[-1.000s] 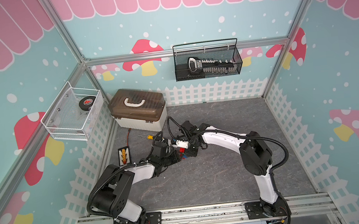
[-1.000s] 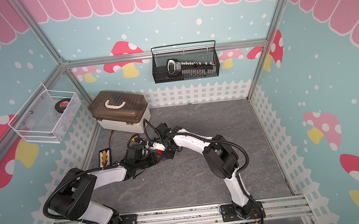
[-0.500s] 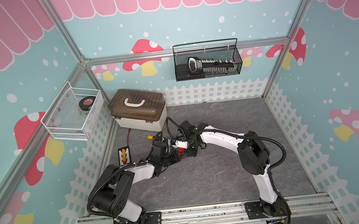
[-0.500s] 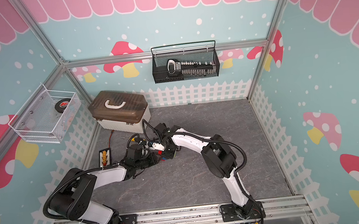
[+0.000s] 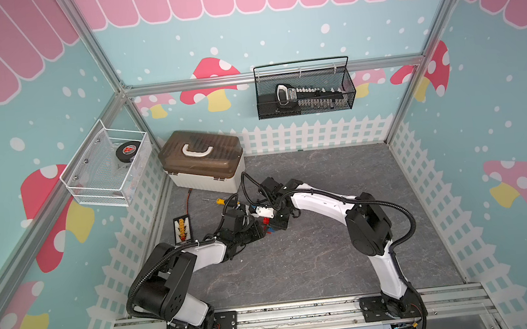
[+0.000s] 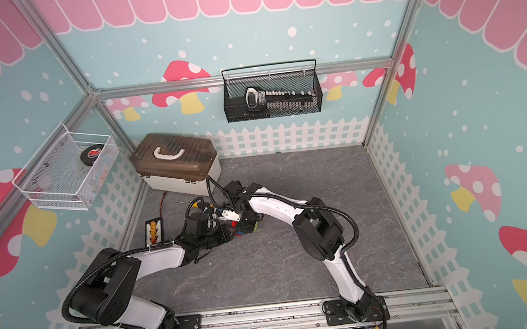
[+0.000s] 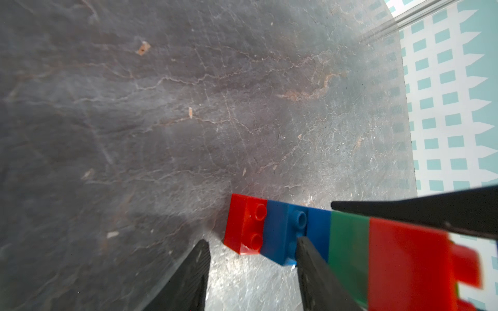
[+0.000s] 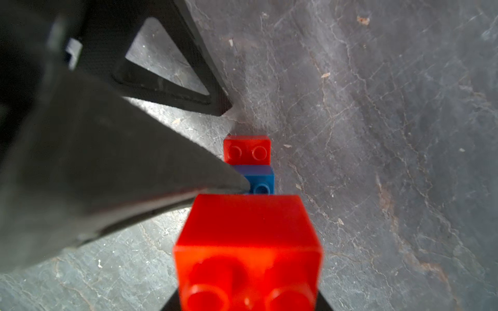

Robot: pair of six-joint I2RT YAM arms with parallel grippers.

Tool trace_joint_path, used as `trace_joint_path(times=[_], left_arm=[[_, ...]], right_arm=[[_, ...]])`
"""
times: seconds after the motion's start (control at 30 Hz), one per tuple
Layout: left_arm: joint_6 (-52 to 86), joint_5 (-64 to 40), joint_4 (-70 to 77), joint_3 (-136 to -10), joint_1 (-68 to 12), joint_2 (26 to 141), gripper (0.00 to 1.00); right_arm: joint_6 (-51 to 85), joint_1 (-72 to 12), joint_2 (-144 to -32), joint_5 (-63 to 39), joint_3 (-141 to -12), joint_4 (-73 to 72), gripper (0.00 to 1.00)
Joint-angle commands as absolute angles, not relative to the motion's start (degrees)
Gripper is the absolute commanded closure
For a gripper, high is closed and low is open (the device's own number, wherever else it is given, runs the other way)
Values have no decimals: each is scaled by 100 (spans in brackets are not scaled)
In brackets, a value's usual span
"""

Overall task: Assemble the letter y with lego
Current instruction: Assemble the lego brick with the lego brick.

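— Right gripper (image 5: 278,224) first: is it holding anything?

— Yes. It is clenched on the red tip brick (image 8: 248,250) of the letter y (image 7: 318,231), at the middle-left of the grey table (image 5: 346,256). The left gripper (image 7: 252,241) meets it from the opposite side, jaws parted with the red foot brick between their tips. One finger (image 7: 315,272) touches the blue brick (image 7: 277,234).

— How much room is around them?

— A broad stretch of bare table lies to the robot's right and toward the front rail (image 5: 286,314). Behind and to the left it is tighter. A brown-lidded storage box (image 5: 202,161) fills the rear left corner. A yellow-handled screwdriver (image 5: 218,201) lies just behind the grippers. A black connector strip (image 5: 182,229) sits near the left picket-fence wall (image 5: 138,217).

— What do the close cameras add?

— In both top views the letter is only a small patch of colour, mostly covered by the two grippers. The left wrist view shows it as a row: red foot brick (image 7: 245,229) down at the table, then blue, then dark green brick (image 7: 347,242), then red under the right gripper's finger. The right wrist view looks along that row, with the tip brick large and blurred and the foot far off. A top view shows a lime green edge (image 6: 255,227) beside the right gripper.
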State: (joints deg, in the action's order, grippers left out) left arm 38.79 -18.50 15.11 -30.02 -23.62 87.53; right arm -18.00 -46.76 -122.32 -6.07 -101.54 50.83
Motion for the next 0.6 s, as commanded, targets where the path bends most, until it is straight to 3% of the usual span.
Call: trace_joint_path(times=[0.0, 0.57], left_arm=[[3876, -1713, 1155, -2809, -2220, 8585, 45], [3943, -1614, 1052, -2570, -2066, 8210, 42]], right_arm=[[-1883, -4720, -12540, -456, -10210, 5395, 78], [-1842, -4746, -12667, -449, -10509, 5591, 78]])
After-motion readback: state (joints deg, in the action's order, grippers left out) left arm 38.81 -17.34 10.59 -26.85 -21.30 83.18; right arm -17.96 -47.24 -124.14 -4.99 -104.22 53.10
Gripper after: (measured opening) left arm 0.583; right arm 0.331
